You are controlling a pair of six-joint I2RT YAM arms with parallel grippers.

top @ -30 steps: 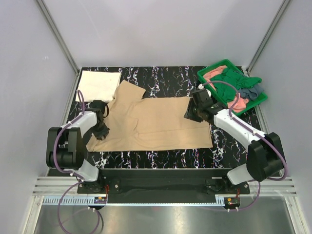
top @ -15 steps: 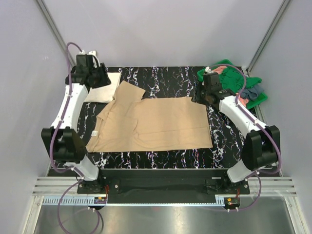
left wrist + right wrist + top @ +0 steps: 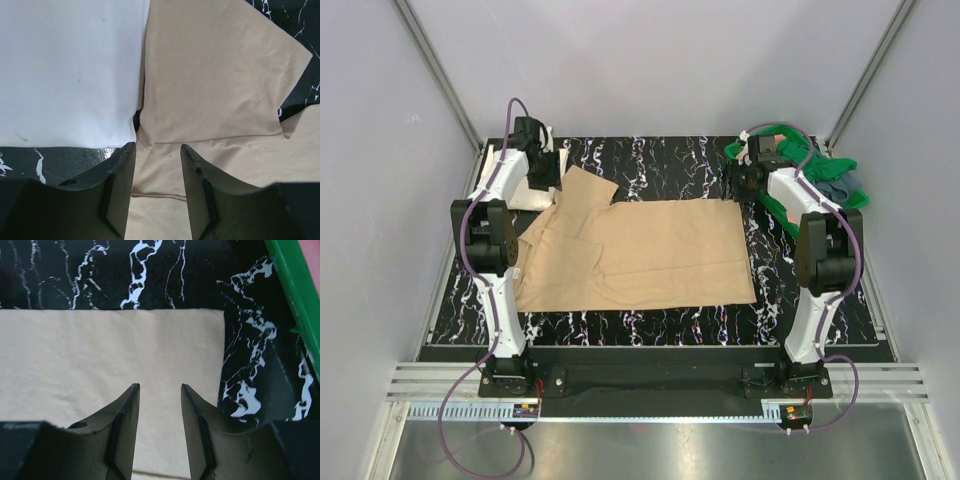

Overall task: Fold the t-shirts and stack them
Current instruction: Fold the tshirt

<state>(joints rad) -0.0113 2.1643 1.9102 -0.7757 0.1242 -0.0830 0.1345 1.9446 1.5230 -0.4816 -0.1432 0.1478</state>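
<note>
Centre frame: one tan shirt [image 3: 650, 255], flat; upper left, one folded cream shirt [image 3: 65, 65]; upper right, one tray [image 3: 294, 297] of three heaped shirts [image 3: 815, 162]. My left gripper [image 3: 157, 147] and right gripper [image 3: 160, 387]: both spread, empty.

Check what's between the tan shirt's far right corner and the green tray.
Only a bare strip of black marbled tabletop lies between the tan shirt and the green tray, shown in the right wrist view.

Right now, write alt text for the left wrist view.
Left gripper, open and empty, points down at the tan shirt where its sleeve meets a folded white shirt. Both lie on a black marbled table.
</note>
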